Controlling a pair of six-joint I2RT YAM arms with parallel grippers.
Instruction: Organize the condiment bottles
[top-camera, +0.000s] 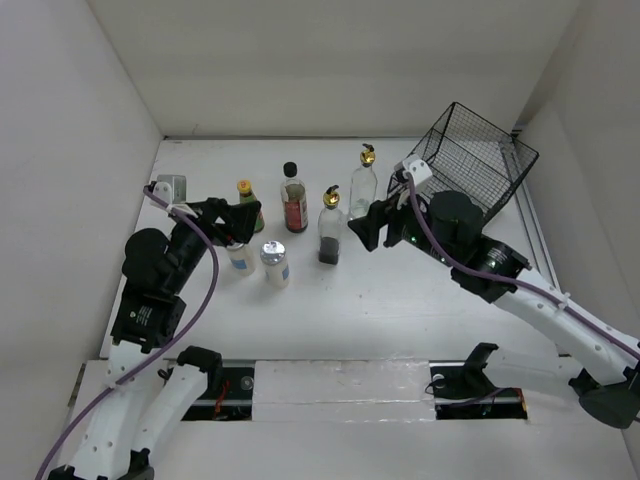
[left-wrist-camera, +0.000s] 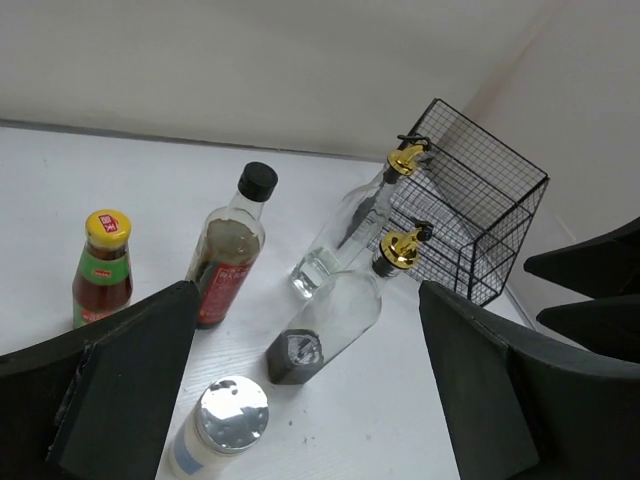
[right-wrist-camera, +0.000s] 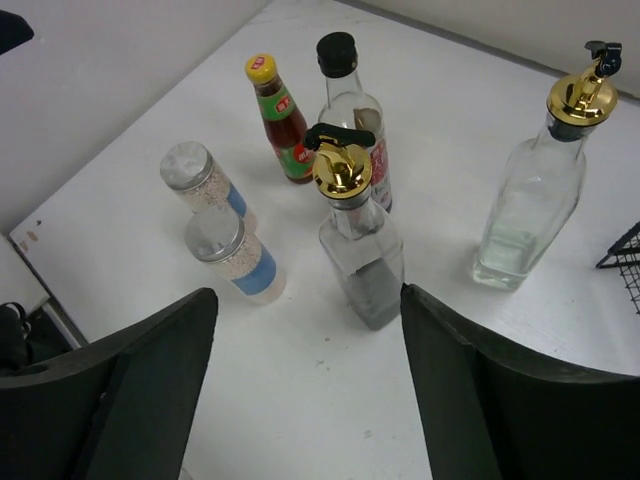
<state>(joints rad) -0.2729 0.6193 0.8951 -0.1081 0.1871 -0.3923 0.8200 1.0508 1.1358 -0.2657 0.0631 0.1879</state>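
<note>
Six condiment bottles stand mid-table. The yellow-capped bottle (top-camera: 248, 205), the black-capped red-labelled bottle (top-camera: 293, 198) and a clear gold-pourer bottle (top-camera: 364, 180) stand at the back. A second gold-pourer bottle (top-camera: 330, 228) with a dark bottom stands in front. Two short white bottles (top-camera: 274, 263) (top-camera: 240, 257) stand at the front left. My left gripper (top-camera: 235, 222) is open and empty above the left white bottle. In its wrist view one white bottle (left-wrist-camera: 220, 425) shows by the left finger. My right gripper (top-camera: 365, 225) is open and empty, just right of the dark-bottomed bottle (right-wrist-camera: 360, 245).
A black wire basket (top-camera: 475, 160) lies tilted at the back right, also in the left wrist view (left-wrist-camera: 470, 200). A small grey camera (top-camera: 170, 187) sits on my left wrist. White walls close in the table on three sides.
</note>
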